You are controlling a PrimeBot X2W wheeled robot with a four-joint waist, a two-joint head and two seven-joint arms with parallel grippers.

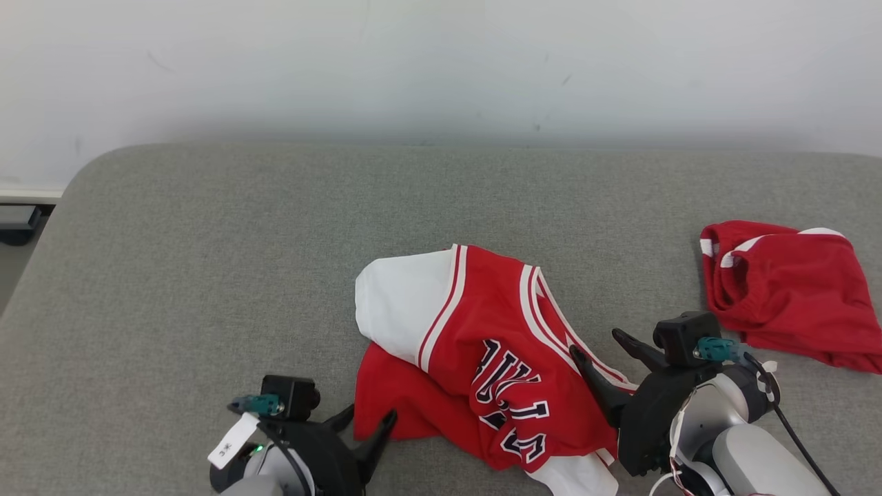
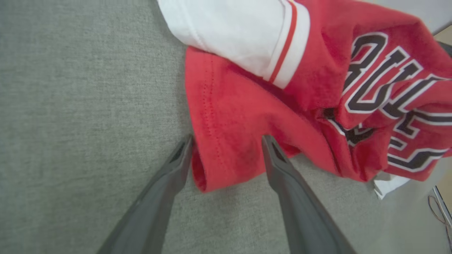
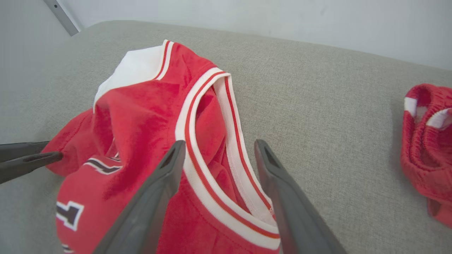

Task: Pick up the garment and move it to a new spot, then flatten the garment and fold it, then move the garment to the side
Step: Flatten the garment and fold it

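Pick-up step, I judge: the crumpled red-and-white basketball jersey lies front-centre on the grey fabric surface. The left gripper, w/ jaws spread, straddles its red hem; the right gripper, jaws spread too, is at the striped neck trim. Next: both close on cloth, then lift together.

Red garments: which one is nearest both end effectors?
The crumpled jersey with dark lettering, between the left end effector and right end effector. The other red garment, without lettering, lies apart, farther right.

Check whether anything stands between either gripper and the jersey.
Nothing visible does. The open left gripper straddles the red hem corner of the jersey, and the open right gripper straddles its striped trim. The red shorts lie apart, to the right.
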